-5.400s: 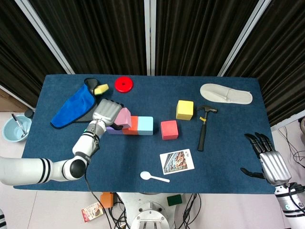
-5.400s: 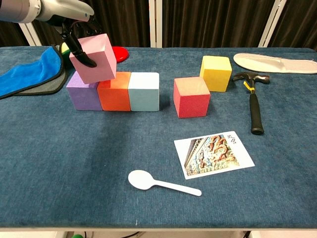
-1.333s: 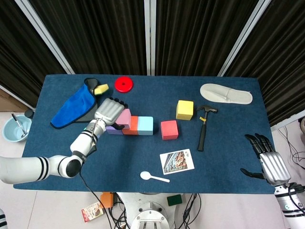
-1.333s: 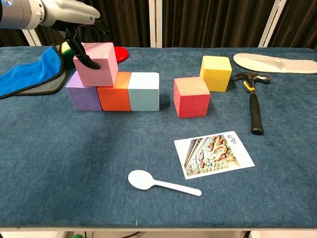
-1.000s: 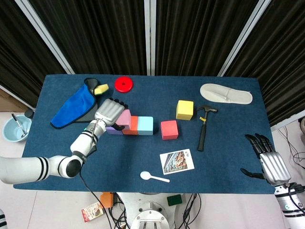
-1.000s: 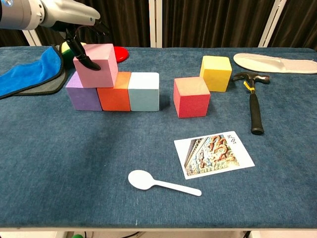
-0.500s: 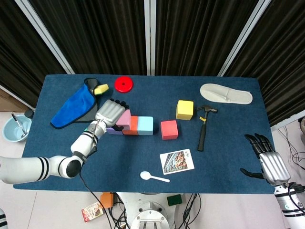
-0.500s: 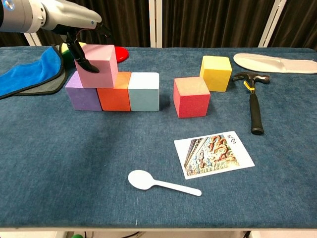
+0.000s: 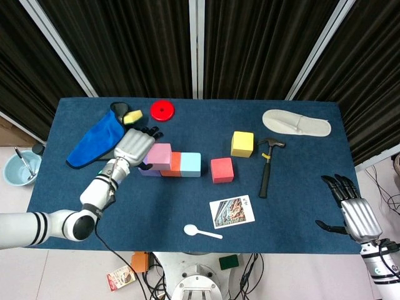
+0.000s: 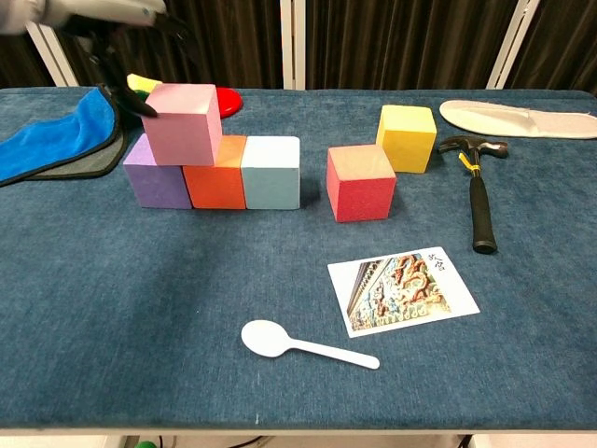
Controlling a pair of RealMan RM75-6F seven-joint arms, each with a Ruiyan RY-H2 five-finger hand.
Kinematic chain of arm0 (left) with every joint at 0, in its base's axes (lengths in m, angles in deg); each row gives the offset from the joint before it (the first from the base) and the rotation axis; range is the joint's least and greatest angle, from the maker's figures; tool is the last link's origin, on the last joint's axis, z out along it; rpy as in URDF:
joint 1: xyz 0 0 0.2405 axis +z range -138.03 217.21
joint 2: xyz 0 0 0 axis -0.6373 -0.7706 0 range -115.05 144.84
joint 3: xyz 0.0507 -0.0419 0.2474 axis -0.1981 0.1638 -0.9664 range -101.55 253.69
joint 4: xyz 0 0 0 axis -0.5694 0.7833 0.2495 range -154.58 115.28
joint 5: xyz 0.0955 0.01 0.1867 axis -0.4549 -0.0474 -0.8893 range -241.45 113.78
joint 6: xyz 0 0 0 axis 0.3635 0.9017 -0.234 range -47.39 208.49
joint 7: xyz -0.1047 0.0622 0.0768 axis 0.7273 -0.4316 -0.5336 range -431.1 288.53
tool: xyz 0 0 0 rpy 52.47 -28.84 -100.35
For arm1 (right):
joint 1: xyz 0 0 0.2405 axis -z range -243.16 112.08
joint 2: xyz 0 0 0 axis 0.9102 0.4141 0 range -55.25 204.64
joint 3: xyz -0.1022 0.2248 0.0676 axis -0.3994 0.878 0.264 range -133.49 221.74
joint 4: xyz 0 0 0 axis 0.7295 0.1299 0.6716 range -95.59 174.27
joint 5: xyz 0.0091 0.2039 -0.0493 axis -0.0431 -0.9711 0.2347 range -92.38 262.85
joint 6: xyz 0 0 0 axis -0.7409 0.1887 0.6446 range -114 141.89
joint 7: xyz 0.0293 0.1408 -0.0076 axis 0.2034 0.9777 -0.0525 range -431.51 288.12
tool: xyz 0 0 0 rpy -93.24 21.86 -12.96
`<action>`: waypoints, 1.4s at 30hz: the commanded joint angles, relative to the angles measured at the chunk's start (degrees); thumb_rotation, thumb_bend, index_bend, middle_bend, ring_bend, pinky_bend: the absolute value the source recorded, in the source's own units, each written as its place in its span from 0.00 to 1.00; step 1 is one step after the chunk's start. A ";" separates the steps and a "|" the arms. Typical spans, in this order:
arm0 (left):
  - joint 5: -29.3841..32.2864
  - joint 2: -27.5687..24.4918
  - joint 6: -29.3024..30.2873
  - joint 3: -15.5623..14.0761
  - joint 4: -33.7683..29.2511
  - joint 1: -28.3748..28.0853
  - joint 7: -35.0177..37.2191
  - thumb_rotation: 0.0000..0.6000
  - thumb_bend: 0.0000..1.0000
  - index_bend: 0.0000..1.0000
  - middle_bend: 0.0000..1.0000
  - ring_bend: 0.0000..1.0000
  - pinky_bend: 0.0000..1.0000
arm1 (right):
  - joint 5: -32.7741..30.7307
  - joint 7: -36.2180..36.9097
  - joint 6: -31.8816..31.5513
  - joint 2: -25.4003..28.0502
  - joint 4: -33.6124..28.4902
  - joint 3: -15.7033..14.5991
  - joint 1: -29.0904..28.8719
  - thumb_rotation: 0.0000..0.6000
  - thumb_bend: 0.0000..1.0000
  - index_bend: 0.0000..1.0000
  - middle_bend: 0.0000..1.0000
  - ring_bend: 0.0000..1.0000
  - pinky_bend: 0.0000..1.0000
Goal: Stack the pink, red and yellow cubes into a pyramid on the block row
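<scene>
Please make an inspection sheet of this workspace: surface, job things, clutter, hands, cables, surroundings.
Surface: table with blue cloth cover.
Job things: pink cube sits on the row, over the purple block and orange block; light blue block ends the row. Red cube and yellow cube stand on the table, right of the row.
Clutter: hammer, spoon, photo card, slipper, red disc, blue cloth, yellow sponge.
Hands: left hand beside the pink cube, fingers apart; right hand over the table's right edge, empty.
Cables: some under the table's front edge.
Surroundings: dark curtains, bowl on the floor.
</scene>
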 commanded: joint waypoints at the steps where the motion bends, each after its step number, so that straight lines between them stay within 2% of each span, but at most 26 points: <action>1: -4.94 -3.62 4.26 -0.57 -2.82 5.71 5.20 0.92 0.17 0.17 0.11 0.18 0.25 | 0.26 0.42 -0.21 0.33 -0.07 -0.02 0.01 1.00 0.06 0.00 0.07 0.00 0.04; 6: -8.49 -2.64 5.77 -3.45 -0.49 11.28 8.11 0.91 0.17 0.16 0.10 0.16 0.24 | 0.99 1.04 -1.16 1.45 -0.81 0.18 0.01 1.00 0.06 0.00 0.06 0.00 0.04; 11: -9.99 3.58 5.08 -4.38 6.10 14.50 9.53 0.91 0.17 0.16 0.09 0.14 0.23 | 1.49 0.44 -2.30 2.61 -2.27 0.80 -0.05 1.00 0.06 0.00 0.06 0.00 0.04; 17: -10.12 12.38 4.39 -2.63 16.18 15.38 8.80 0.91 0.16 0.16 0.08 0.13 0.23 | 1.94 -0.87 -1.44 3.09 -3.59 0.67 -0.56 1.00 0.06 0.00 0.06 0.00 0.04; 22: -9.12 16.32 3.41 -0.42 21.27 15.09 7.41 0.89 0.16 0.16 0.08 0.13 0.23 | 1.65 -1.22 -1.03 3.04 -3.89 0.55 -0.59 1.00 0.06 0.00 0.06 0.00 0.04; 34: -8.50 20.39 -0.56 2.95 25.41 13.64 5.64 0.91 0.16 0.16 0.08 0.12 0.23 | 1.06 -1.39 -0.87 2.82 -3.88 0.39 -0.31 1.00 0.06 0.00 0.06 0.00 0.04; 42: -7.87 20.84 -1.15 3.50 25.55 13.44 3.58 0.91 0.16 0.16 0.08 0.12 0.23 | 0.74 -1.15 -0.63 2.62 -3.59 0.36 -0.28 1.00 0.06 0.00 0.06 0.00 0.04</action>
